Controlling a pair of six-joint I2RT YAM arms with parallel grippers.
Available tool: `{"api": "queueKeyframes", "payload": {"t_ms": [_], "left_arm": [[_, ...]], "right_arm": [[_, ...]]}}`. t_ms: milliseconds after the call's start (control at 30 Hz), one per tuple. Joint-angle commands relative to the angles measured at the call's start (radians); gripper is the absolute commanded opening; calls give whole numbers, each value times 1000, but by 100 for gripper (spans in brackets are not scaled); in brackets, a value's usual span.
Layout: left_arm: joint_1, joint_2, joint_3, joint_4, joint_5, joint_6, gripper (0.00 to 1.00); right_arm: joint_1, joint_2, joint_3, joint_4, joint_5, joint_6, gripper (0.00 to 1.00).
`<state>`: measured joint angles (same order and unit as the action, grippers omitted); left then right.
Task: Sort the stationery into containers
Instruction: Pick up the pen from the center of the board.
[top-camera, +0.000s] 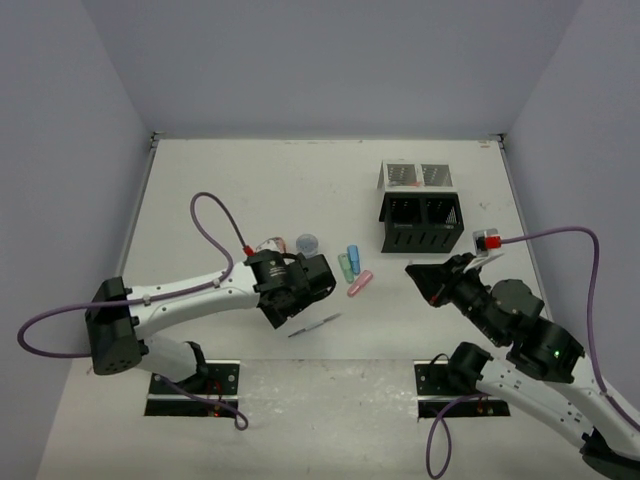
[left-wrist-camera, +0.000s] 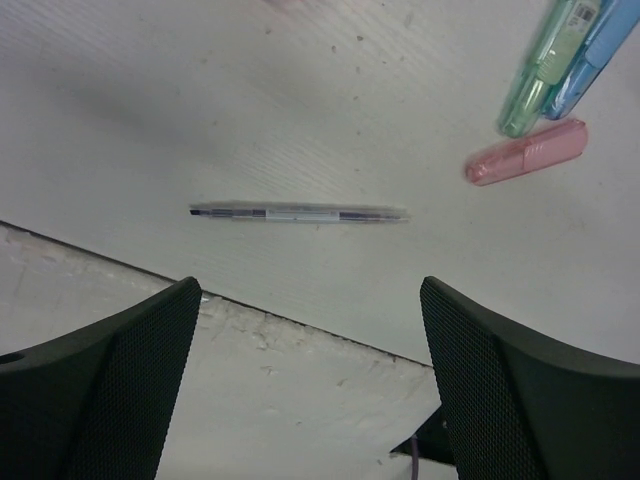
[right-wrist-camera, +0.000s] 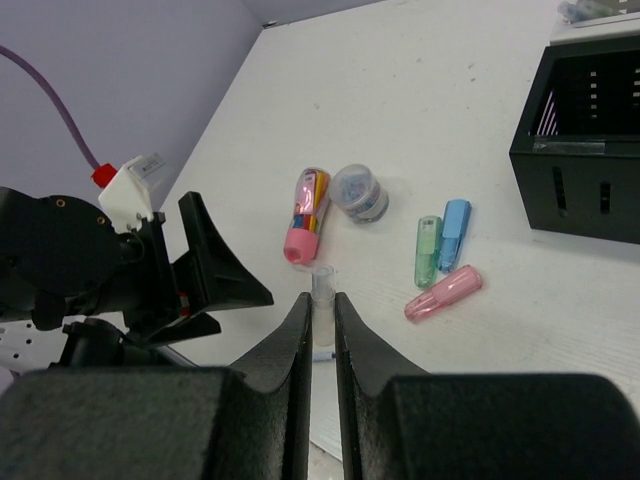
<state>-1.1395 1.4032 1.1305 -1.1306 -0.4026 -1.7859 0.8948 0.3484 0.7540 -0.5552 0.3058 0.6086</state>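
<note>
A thin grey pen lies near the table's front edge; in the left wrist view it is just ahead of my open, empty left gripper, which hovers above it. My right gripper is shut on a small clear tube-like cap and is held above the table right of the markers. Green, blue and pink markers lie together mid-table. A round grey-blue pot stands behind them. The black box and the white box stand at the back right.
A pink multicoloured marker lies left of the pot, partly hidden by the left arm in the top view. Something orange lies in the white box. The table's front edge runs just below the pen.
</note>
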Motion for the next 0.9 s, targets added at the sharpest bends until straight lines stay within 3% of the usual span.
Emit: {"api": "queueKeyframes", "payload": {"t_ms": [0, 233, 567, 867], "left_arm": [[-3, 115, 124, -68, 13, -98, 89], [-3, 255, 131, -57, 149, -144, 69], [-2, 361, 174, 60, 114, -328, 68], [33, 388, 77, 183, 118, -356, 59]], "right_arm": [[-3, -1, 37, 35, 21, -15, 0], [-2, -6, 21, 37, 35, -6, 0], [-2, 47, 36, 54, -7, -32, 0], [-2, 31, 50, 52, -27, -59, 0]]}}
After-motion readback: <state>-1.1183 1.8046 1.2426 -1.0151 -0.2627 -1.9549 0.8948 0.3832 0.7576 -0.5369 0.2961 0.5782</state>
